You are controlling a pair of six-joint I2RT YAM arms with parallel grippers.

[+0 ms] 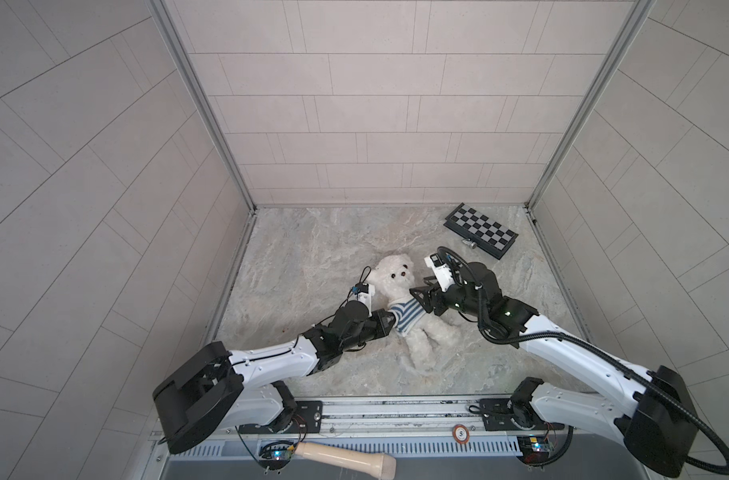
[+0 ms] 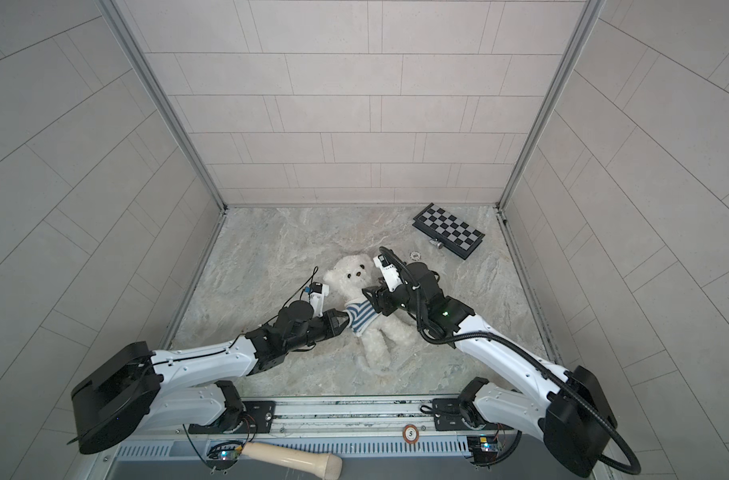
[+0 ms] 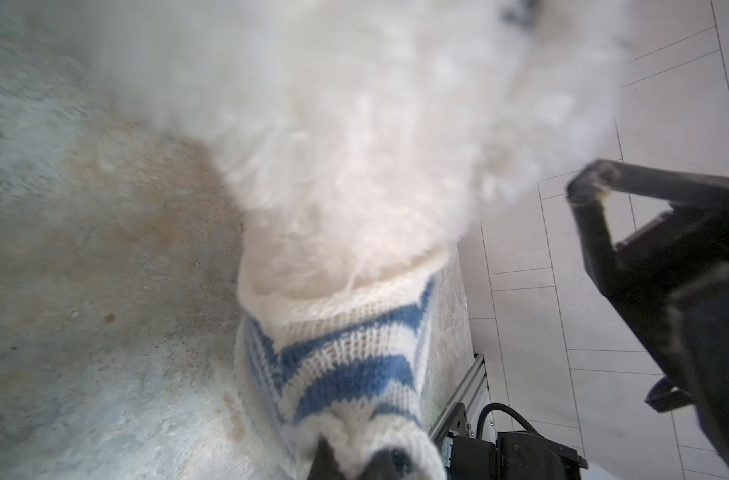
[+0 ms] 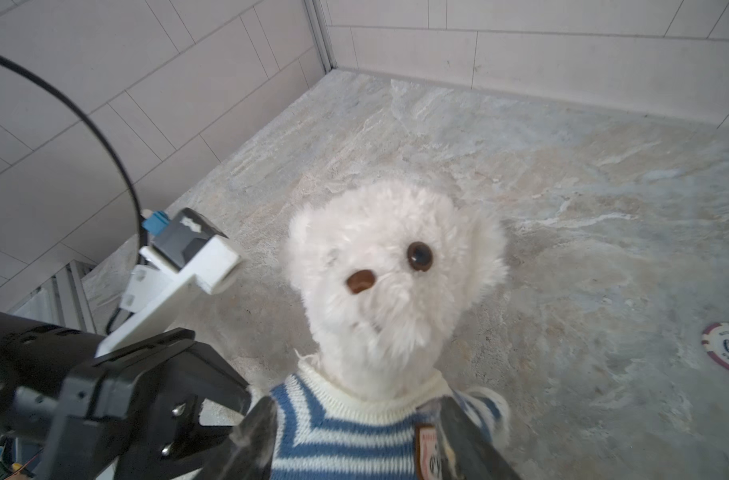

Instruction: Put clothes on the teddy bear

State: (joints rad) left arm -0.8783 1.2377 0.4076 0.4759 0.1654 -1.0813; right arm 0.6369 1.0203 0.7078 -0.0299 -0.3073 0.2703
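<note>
The left gripper [image 3: 354,463] is clamped shut on a ribbed white edge of the striped shirt [image 3: 346,365]; whether that edge is a cuff or the hem cannot be told. The right gripper [image 4: 354,415] stands open, its fingers [image 4: 261,419] spread to either side of the shirt's chest and holding nothing. The teddy bear [image 1: 396,272] lies on its back mid-table [image 1: 313,249], head toward the back wall and legs toward the arms' bases. The shirt is already over its head, with the collar round the neck and the stripes covering the torso. This looks like the finishing step, settling sleeves and body. The next move probably calls for the right gripper to take knit rather than fur on its side, while the left holds its edge taut. Neither of the bear's arms shows clearly, so I cannot tell whether they are through the sleeves. The left wrist view is mostly blurred fur, one eye is buried in plush in the right wrist view, and the shirt's back is hidden.
</note>
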